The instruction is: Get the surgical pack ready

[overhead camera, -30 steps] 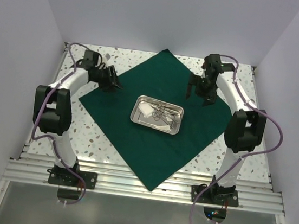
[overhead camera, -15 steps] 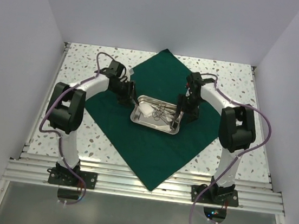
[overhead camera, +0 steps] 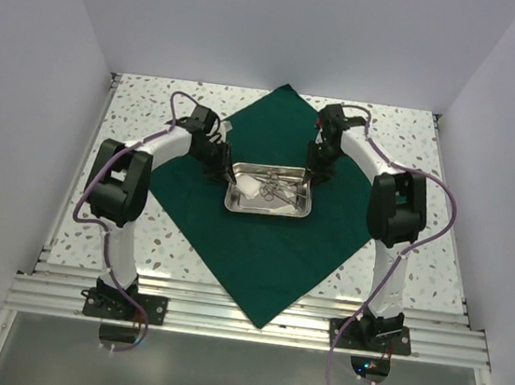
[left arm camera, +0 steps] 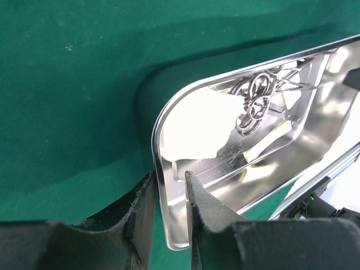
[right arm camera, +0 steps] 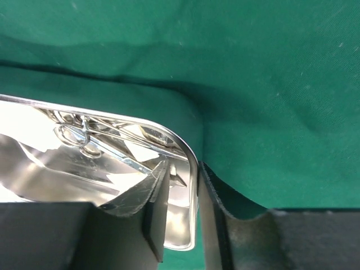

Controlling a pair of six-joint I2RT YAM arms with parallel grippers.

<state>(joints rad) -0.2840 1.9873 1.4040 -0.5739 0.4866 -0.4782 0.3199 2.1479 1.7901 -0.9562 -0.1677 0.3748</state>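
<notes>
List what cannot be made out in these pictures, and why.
Top view: the instruments in the tray are too small to count.
Left wrist view: gauze hides the tray floor beside the ring handles.
Wrist views: the left hand and right hand straddle the tray rim; whether they pinch it is hidden by the fingers.
Right wrist view: the frame edge cuts off most of the tray.

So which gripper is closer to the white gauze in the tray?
Left. The left gripper straddles the tray rim beside the gauze; the right gripper straddles the opposite rim, beyond the instruments.
</notes>
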